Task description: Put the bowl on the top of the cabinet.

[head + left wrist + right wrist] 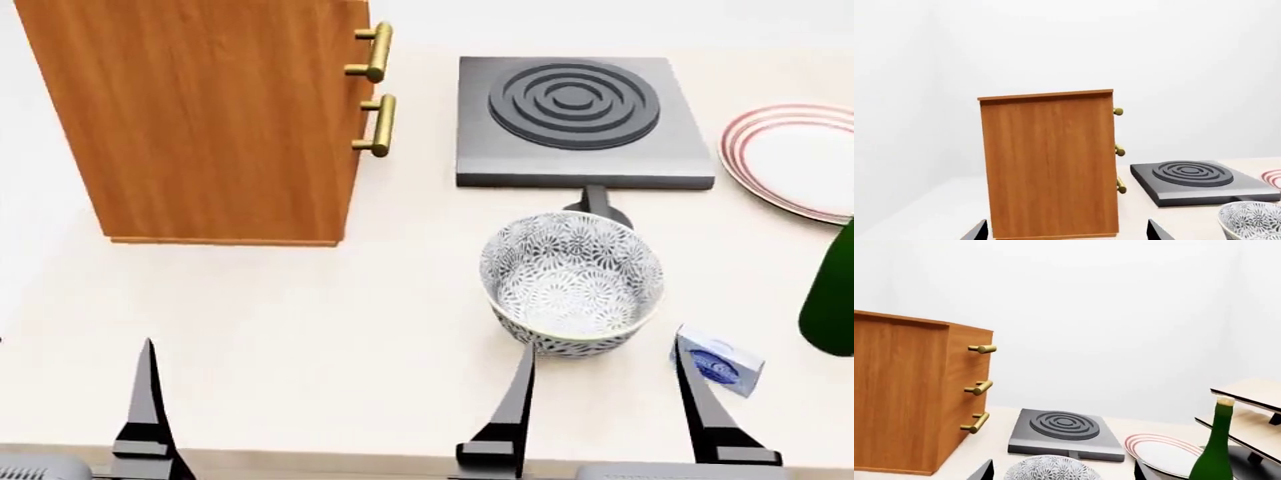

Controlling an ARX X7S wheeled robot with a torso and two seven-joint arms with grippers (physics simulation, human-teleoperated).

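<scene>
We see the bowl (pixel 571 282) on the counter (pixel 334 340) just in front of the hotplate (pixel 577 120), right of the cabinet (pixel 200 115) (top bare). Right gripper (pixel 607 385) spread wide, empty, near the bowl; left gripper (pixel 1066 234) also apart, empty.

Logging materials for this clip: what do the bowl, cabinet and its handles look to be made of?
Bowl: probably glazed ceramic, white with a fine grey floral print.
Cabinet: orange-brown wood or wood veneer, grain streaks visible, matte.
Handles: brass-like metal, yellow with a soft sheen.
</scene>
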